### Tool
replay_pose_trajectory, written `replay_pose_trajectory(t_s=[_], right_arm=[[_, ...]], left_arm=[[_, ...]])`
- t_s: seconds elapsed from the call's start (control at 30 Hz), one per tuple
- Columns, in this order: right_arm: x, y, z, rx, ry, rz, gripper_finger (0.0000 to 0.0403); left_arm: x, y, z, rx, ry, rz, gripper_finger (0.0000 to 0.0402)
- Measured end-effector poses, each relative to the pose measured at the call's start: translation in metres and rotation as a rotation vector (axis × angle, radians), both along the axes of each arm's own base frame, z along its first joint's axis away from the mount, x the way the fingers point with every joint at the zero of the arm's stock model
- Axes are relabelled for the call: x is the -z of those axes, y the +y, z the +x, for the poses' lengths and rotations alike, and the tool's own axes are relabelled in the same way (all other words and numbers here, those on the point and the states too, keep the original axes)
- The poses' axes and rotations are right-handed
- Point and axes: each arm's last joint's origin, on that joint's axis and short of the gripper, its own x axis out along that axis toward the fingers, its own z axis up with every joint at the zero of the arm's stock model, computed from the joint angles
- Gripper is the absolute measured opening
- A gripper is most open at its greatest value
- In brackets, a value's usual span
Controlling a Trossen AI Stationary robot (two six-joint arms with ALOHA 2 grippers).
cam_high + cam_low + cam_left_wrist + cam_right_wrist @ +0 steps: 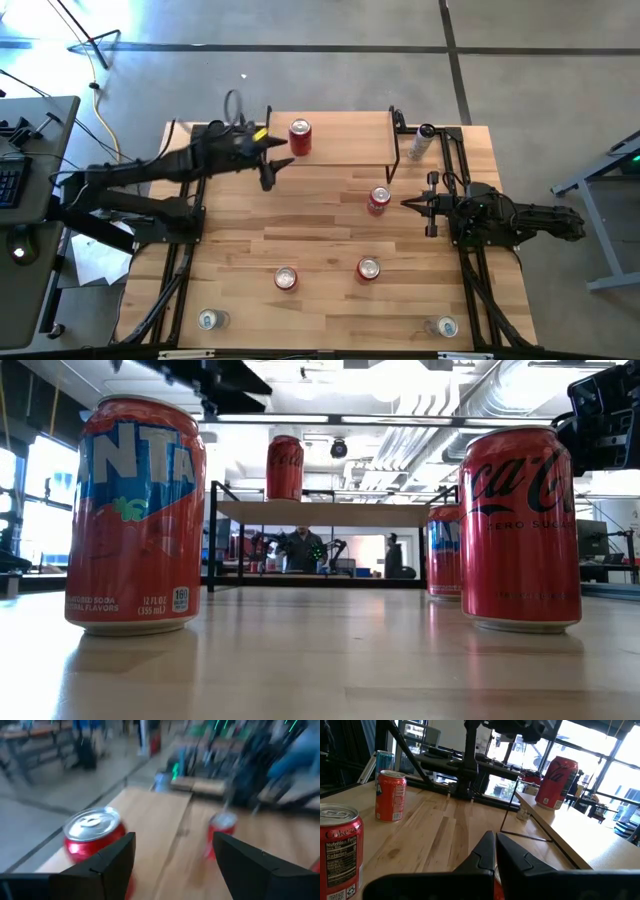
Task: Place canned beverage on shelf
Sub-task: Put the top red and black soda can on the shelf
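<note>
The shelf (340,140) stands at the table's far middle on thin black legs. A red can (300,137) stands upright on its left end and also shows in the low view (285,467) and the left wrist view (92,834). My left gripper (272,162) is open and empty, just left of that can and toward the near side. My right gripper (405,203) is shut and level. It points at a red can (378,200) standing on the table, a small gap away. Only a red sliver of that can (495,877) shows past the fingers.
A Fanta can (286,279) and a Coke Zero can (368,268) stand on the table's near middle. Silver-topped cans stand at the near left (208,320) and near right (444,326). A pale can (425,140) stands right of the shelf.
</note>
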Motion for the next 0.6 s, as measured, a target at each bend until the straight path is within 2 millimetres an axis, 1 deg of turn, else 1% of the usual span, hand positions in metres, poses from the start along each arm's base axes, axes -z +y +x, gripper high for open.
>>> replay_pose_trajectory(t_s=[0.07, 0.13, 0.2, 0.27, 0.37, 0.43, 0.53, 0.6], right_arm=[[0.0, 0.0, 0.0, 0.0, -0.002, 0.0, 0.0], [-0.002, 0.0, 0.0, 0.0, -0.021, 0.0, 0.0], [-0.005, 0.0, 0.0, -0.015, -0.051, 0.031, 0.0], [-0.007, 0.001, 0.0, -0.028, -0.074, 0.077, 0.0], [-0.012, 0.001, -0.001, -0.027, -0.13, 0.092, 0.0], [-0.017, 0.001, -0.002, -0.023, -0.178, 0.097, 0.0], [-0.021, 0.0, -0.003, -0.02, -0.232, 0.166, 0.0], [-0.023, 0.0, -0.003, -0.02, -0.249, 0.18, 0.0]], left_arm=[[0.006, -0.004, -0.007, -0.006, -0.024, -0.005, 0.0252], [0.008, -0.005, -0.014, -0.084, -0.033, -0.026, 0.0244], [0.012, -0.004, -0.021, -0.188, -0.036, -0.026, 0.0226], [0.018, -0.001, -0.024, -0.264, -0.019, -0.032, 0.0195], [0.028, 0.004, -0.022, -0.311, 0.012, -0.032, 0.0133], [0.034, 0.013, -0.019, -0.346, 0.023, -0.033, 0.0086], [0.042, 0.029, -0.011, -0.371, 0.024, -0.043, 0.002], [0.046, 0.04, -0.006, -0.367, 0.006, -0.06, 0.0008]])
